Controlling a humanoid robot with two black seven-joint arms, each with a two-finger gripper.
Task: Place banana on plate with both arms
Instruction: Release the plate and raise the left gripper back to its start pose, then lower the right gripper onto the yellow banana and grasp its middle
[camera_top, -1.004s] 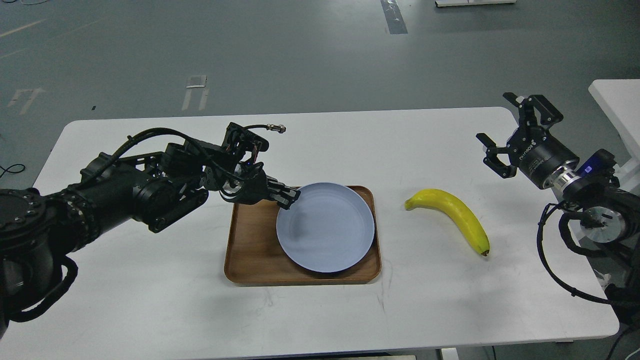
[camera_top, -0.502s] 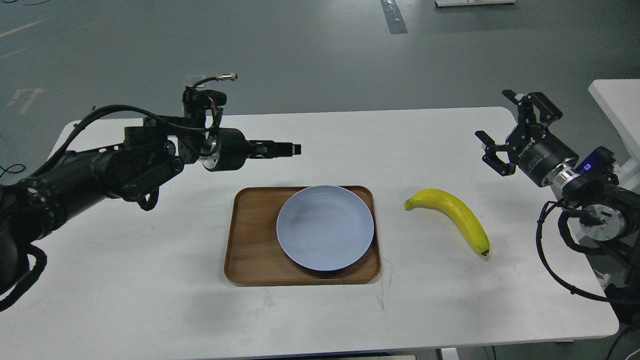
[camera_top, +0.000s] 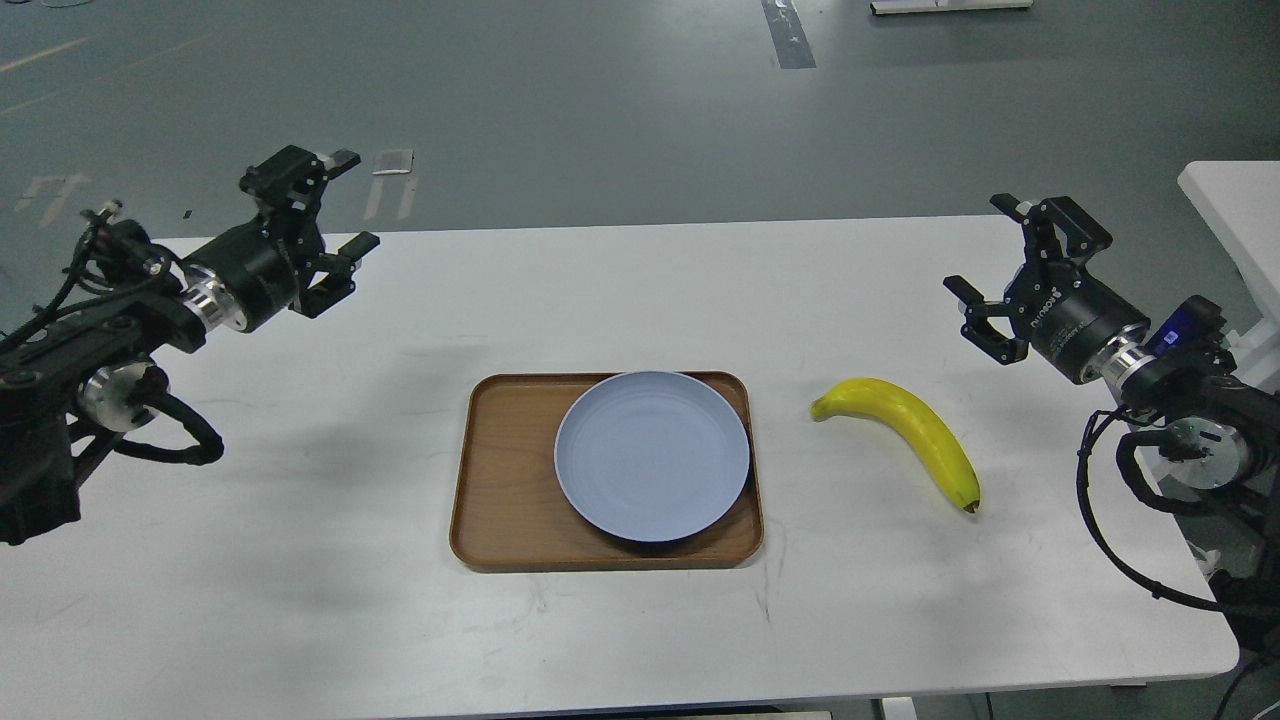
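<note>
A yellow banana (camera_top: 912, 432) lies on the white table, right of the tray, its dark tip toward the front right. The pale blue-grey plate (camera_top: 652, 455) sits empty on the right part of a brown wooden tray (camera_top: 505, 480). My left gripper (camera_top: 335, 215) is open and empty, held above the table's far left, well away from the plate. My right gripper (camera_top: 990, 268) is open and empty, above the table's far right, behind and right of the banana.
The white table (camera_top: 300, 580) has its right edge close to my right arm. A second white surface (camera_top: 1235, 200) stands at the far right. Grey floor lies beyond the table's far edge.
My left arm has let go of the plate's rim, lifted and swung back to the far left, its gripper now open. My right gripper shifted slightly left.
</note>
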